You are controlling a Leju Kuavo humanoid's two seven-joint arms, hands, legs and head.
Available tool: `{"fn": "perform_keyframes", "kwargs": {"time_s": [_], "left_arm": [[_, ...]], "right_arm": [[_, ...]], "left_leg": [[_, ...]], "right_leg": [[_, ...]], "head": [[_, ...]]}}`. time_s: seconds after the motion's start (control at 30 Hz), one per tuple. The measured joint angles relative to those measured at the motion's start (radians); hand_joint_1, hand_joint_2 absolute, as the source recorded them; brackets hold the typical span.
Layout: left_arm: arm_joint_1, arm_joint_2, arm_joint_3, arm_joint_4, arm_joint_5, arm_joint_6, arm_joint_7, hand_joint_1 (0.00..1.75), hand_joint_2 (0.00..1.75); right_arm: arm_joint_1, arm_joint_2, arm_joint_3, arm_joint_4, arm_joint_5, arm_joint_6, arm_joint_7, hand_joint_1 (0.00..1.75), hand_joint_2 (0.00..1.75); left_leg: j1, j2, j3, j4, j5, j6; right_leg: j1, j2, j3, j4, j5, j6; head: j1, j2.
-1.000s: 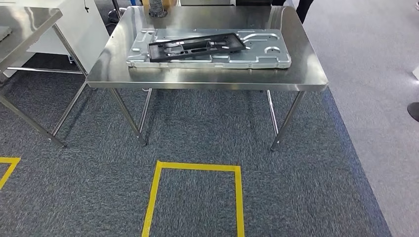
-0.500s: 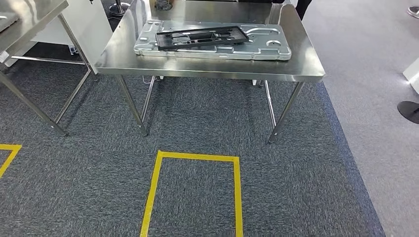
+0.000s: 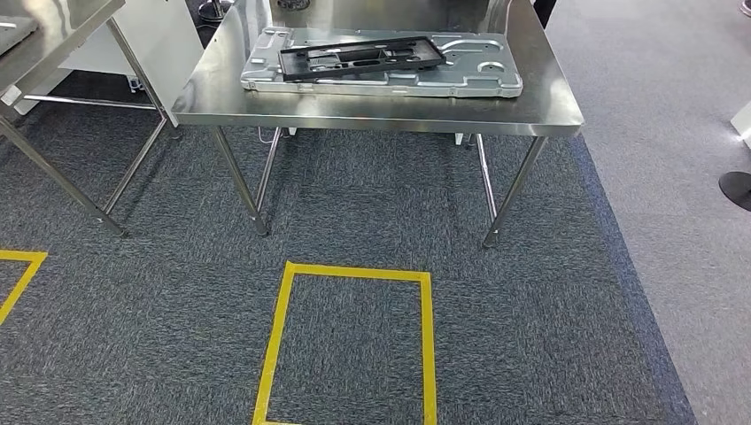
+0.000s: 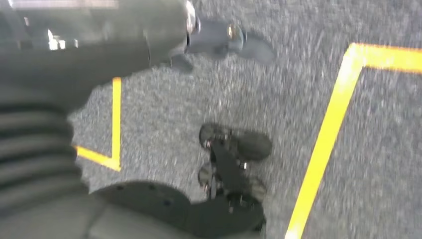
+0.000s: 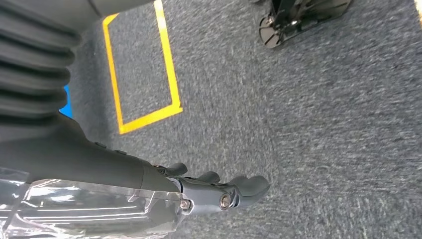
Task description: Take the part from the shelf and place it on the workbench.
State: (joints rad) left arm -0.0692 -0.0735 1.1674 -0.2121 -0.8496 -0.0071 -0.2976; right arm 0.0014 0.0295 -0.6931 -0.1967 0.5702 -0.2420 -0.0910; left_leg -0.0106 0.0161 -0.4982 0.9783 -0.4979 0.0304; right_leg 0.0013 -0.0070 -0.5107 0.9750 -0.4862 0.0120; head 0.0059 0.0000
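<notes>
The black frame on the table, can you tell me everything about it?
The black frame is a flat, long rectangle that looks like plastic, with cut-out openings and ribs across it. It lies flat and a little askew on top of a larger silver metal plate, which rests on the shiny steel table. Nothing else touches it.

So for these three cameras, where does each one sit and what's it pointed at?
Head view: high on the robot, facing forward and down at the steel workbench and black part.
Left wrist view: behind the left hand, aimed at the carpet.
Right wrist view: behind the right hand, also aimed at the carpet.
All three share the yellow tape on the floor.
</notes>
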Motion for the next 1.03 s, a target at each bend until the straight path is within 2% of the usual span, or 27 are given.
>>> {"fn": "perform_keyframes", "kwargs": {"time_s": [0.03,0.1,0.17,0.33,0.5,0.53,0.63,0.67,0.83,0.97,1.03], "left_arm": [[0.001,0.0,0.004,0.0,0.003,0.0,0.0,0.0,1.75],[0.001,0.0,0.01,0.0,0.007,0.0,0.0,0.0,1.75],[0.002,0.0,0.015,0.0,0.012,-0.002,-0.005,0.0,1.75],[0.011,0.002,0.012,0.0,0.032,-0.024,-0.017,0.0,1.75],[0.033,0.011,-0.084,-0.003,0.107,-0.027,0.008,0.0,1.75],[0.037,0.013,-0.105,-0.005,0.124,-0.027,0.015,0.0,1.31],[0.05,0.018,-0.178,-0.014,0.18,-0.026,0.036,0.0,0.0],[0.054,0.02,-0.203,-0.017,0.198,-0.026,0.042,0.0,0.0],[0.075,0.027,-0.326,-0.035,0.288,-0.02,0.077,0.0,0.0],[0.093,0.033,-0.434,-0.052,0.362,-0.015,0.106,0.0,0.0],[0.1,0.036,-0.475,-0.058,0.39,-0.014,0.117,0.0,0.0]], "right_arm": [[0.0,0.0,0.0,0.001,0.003,-0.001,0.002,0.0,0.87],[-0.001,0.0,0.0,0.001,0.009,-0.002,0.003,0.0,0.87],[-0.002,0.0,0.0,0.001,0.011,0.005,-0.003,0.0,1.75],[-0.003,-0.001,0.008,0.001,-0.007,0.027,-0.009,0.0,1.75],[0.004,-0.004,0.062,-0.003,-0.063,0.048,0.002,0.0,1.75],[0.006,-0.004,0.074,-0.006,-0.075,0.053,0.005,0.0,1.75],[0.014,-0.006,0.115,-0.014,-0.112,0.067,0.01,0.0,0.44],[0.016,-0.006,0.129,-0.018,-0.124,0.071,0.012,0.0,0.0],[0.031,-0.009,0.2,-0.037,-0.186,0.095,0.024,0.0,0.0],[0.044,-0.01,0.262,-0.055,-0.238,0.115,0.031,0.0,1.75],[0.049,-0.011,0.286,-0.062,-0.256,0.121,0.034,0.0,1.75]], "left_leg": [[0.001,0.0,0.0,-0.001,0.001,-0.002],[0.002,0.0,0.0,-0.001,0.002,-0.004],[0.003,0.0,0.0,-0.002,0.003,-0.005],[0.004,0.0,0.0,-0.002,0.005,-0.008],[0.004,0.0,0.0,-0.002,0.005,-0.008],[0.004,0.0,-0.001,-0.002,0.005,-0.008],[0.003,0.0,-0.001,-0.002,0.005,-0.008],[0.002,0.0,-0.001,-0.002,0.005,-0.008],[0.002,0.0,-0.001,-0.001,0.004,-0.007],[0.002,0.0,-0.001,0.0,0.004,-0.007],[0.002,0.0,-0.001,0.0,0.004,-0.007]], "right_leg": [[0.001,0.0,0.0,0.0,0.0,-0.001],[0.002,0.0,-0.001,0.001,0.001,-0.004],[0.003,-0.001,-0.001,0.002,0.001,-0.006],[0.003,-0.001,-0.002,0.003,0.001,-0.008],[0.002,-0.001,-0.002,0.003,0.001,-0.008],[0.002,-0.001,-0.001,0.003,0.001,-0.008],[0.002,-0.001,-0.001,0.003,0.001,-0.008],[0.002,-0.001,-0.001,0.003,0.001,-0.007],[0.002,-0.001,-0.001,0.003,0.002,-0.007],[0.002,-0.001,-0.002,0.003,0.002,-0.007],[0.002,-0.001,-0.002,0.003,0.002,-0.007]], "head": [[0.0,0.0],[0.0,0.0],[0.0,0.0],[0.0,0.0],[0.0,0.0],[0.0,0.0],[0.0,0.0],[0.0,0.0],[0.0,0.0],[0.0,0.0],[0.0,0.0]]}}
